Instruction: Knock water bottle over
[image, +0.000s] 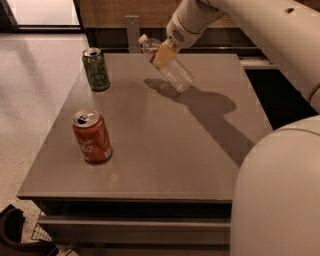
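The water bottle (178, 75) is clear with a white cap. It is tilted steeply at the far middle of the grey table (165, 150), with its cap up to the left and its base low near the table top. I cannot tell whether the base touches the table. My gripper (162, 54) comes in from the upper right and holds the bottle around its middle. Its tan tip covers part of the bottle's middle.
A green can (96, 69) stands upright at the far left of the table. A red soda can (92, 136) stands upright at the near left. My white arm and body (280, 190) fill the right side. Floor lies beyond the table's left edge.
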